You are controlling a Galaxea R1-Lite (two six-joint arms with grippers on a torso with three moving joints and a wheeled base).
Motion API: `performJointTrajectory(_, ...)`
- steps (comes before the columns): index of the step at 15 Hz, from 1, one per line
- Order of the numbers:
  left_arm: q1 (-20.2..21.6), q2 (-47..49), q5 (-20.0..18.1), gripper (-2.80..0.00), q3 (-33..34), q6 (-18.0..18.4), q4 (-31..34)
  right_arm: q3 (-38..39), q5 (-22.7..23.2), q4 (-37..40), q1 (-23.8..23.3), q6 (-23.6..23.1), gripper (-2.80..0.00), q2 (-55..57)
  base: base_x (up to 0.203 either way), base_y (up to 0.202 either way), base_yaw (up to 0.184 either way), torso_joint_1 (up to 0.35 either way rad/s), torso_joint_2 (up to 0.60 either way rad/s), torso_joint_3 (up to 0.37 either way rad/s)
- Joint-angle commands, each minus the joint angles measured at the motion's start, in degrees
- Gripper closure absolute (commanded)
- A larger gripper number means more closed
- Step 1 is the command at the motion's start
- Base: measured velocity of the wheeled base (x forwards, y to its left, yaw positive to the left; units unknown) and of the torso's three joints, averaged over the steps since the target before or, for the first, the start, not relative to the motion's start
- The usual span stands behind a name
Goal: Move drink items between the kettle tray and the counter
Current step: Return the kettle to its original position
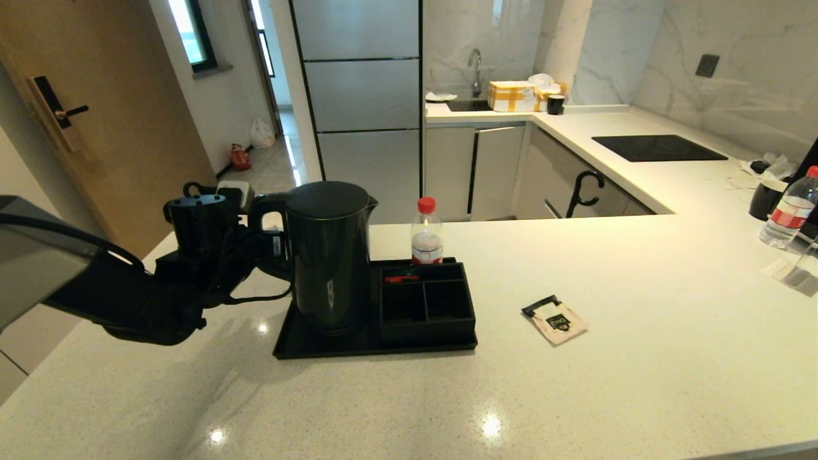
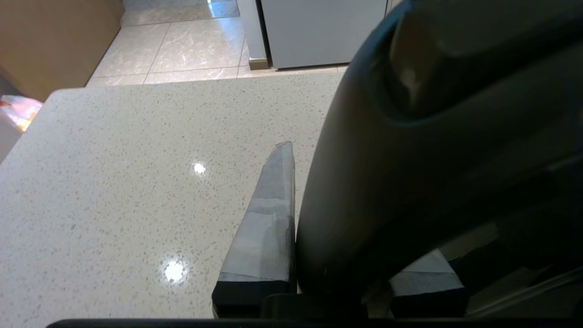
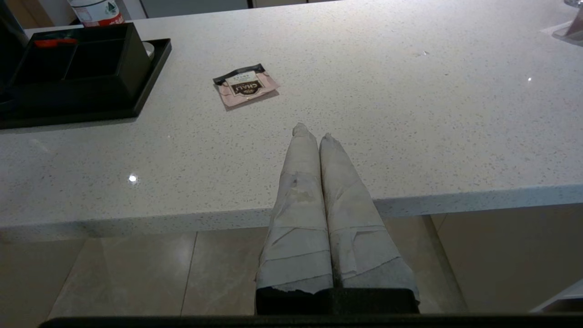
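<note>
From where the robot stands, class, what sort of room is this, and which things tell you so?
Most likely a home or hotel-apartment kitchen: a sink with tap, a black hob set into the stone counter, and a kettle on its tray.

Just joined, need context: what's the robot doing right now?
The left gripper is closed on the kettle's handle, with the kettle on the black tray on the counter. A pink sachet lies on the counter right of the tray. The right gripper is shut and idle off the counter's near edge.
</note>
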Motion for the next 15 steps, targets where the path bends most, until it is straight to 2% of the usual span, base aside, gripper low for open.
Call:
performJointTrajectory(1, 0.09, 0.89, 0.1, 0.0, -0.4, 0.21, -0.31, 0.0, 0.01, 0.02, 0.04, -0.02, 0.0, 0.09, 0.0, 0.0, 0.0, 0.0, 0.0, 0.0)
performJointTrajectory(13, 0.53, 2.56, -0.69, 0.0, 0.66, 1.18, -0.31, 0.0, 0.01, 0.02, 0.04, -0.02, 0.0, 0.09, 0.0, 0.0, 0.0, 0.0, 0.0, 0.0)
performJointTrajectory(15, 0.7, 2.47, -0.86, 0.0, 2.59, 3.11, -2.77, 0.0, 0.01, 0.02, 0.04, -0.02, 0.0, 0.09, 0.0, 0.0, 0.0, 0.0, 0.0, 0.0)
